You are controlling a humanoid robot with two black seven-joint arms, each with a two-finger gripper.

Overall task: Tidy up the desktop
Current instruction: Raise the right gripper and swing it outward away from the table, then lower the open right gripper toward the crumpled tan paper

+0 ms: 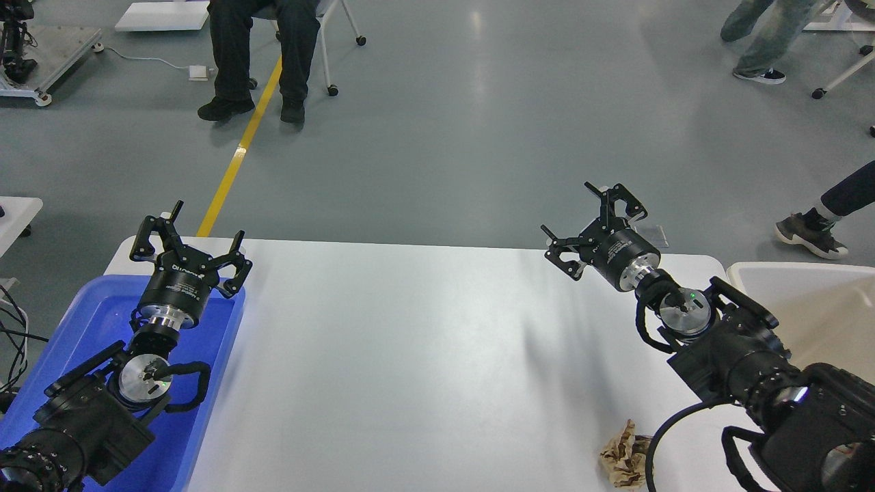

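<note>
The white desktop (410, 342) fills the middle of the head view. A crumpled brown paper ball (625, 456) lies on it near the front right, beside my right arm's cable. My left gripper (193, 234) is open and empty, held above the far end of the blue tray (219, 355) at the desktop's left edge. My right gripper (581, 212) is open and empty, held above the desktop's far right edge, well away from the paper ball.
A beige-white tub (806, 301) stands off the desktop's right side. A seated person (263, 55) and a chair are on the floor beyond the desktop. A yellow floor line (236, 164) runs toward the far left corner. Other people's feet show at the right.
</note>
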